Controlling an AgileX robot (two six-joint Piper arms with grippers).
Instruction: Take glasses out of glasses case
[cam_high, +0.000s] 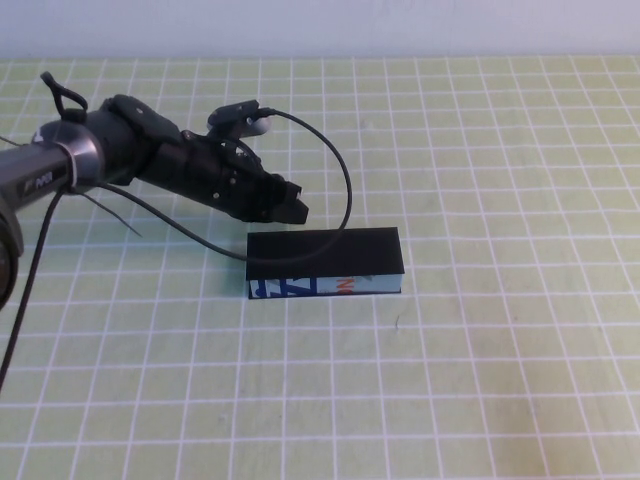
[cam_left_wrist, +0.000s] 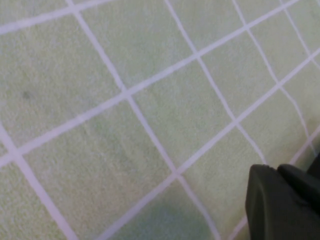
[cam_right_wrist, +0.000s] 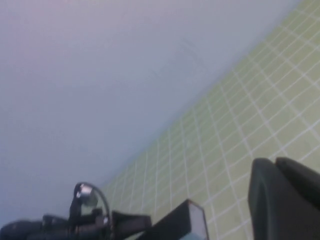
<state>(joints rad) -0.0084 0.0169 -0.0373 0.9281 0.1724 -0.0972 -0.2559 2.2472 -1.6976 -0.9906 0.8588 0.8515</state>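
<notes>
Lying closed near the middle of the table (cam_high: 480, 380), the glasses case (cam_high: 324, 262) shows its flat black lid on top and its light blue printed long side toward the near edge. The left pincer (cam_high: 292, 208) hovers just beyond the case's far-left corner, fingers pressed together and gripping nothing. The right pincer (cam_right_wrist: 285, 200) is partly visible; it is closed.

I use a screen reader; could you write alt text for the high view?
A closed black glasses case lies on a green gridded mat, its blue printed side facing the camera. The left gripper hovers by its back left corner.
</notes>
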